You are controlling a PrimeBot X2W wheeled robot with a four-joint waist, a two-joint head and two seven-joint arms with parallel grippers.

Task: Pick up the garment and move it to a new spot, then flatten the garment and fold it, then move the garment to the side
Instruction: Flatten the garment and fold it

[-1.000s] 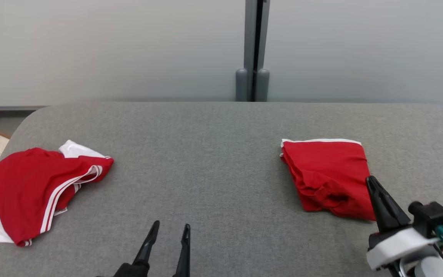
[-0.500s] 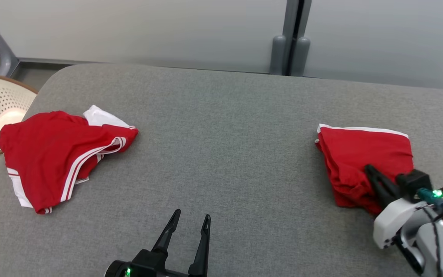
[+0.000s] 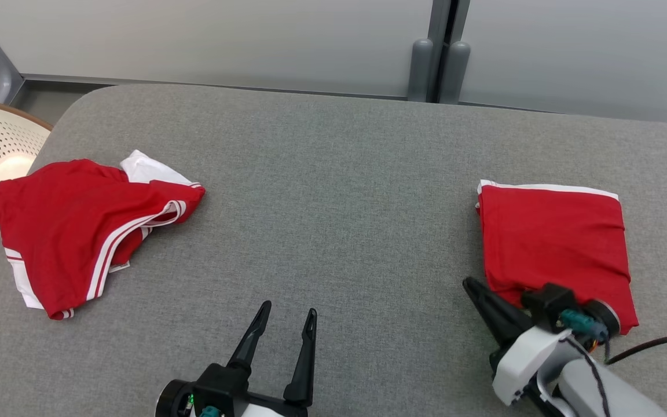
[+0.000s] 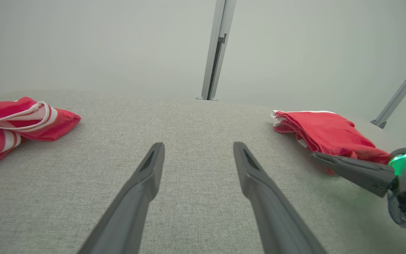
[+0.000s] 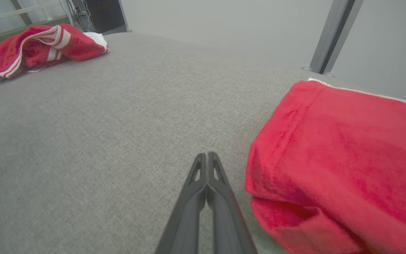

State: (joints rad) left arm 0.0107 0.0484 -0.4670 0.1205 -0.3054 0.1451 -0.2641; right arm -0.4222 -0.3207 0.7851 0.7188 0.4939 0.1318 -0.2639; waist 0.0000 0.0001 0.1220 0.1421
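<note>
Garment point(image 3: 553, 237), red, folded, lies at 3 o'clock on grey tabletop point(image 3: 333, 191). R claw point(image 3: 469, 284) at 5 o'clock, fingers pressed together, empty, tip just beside garment's near-left corner. L claw point(image 3: 287, 313) at 6 o'clock, fingers apart, empty. 2nd red garment point(image 3: 79, 226), crumpled, at 9 o'clock.

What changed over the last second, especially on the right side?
The right claw, shut throughout, swept leftward off the folded garment and now lies over the table beside its near left corner. The garment's near edge looks smoother. Nothing was gripped or released. The view shift is the head turning. The left claw stays open, and the crumpled garment is unmoved.
</note>
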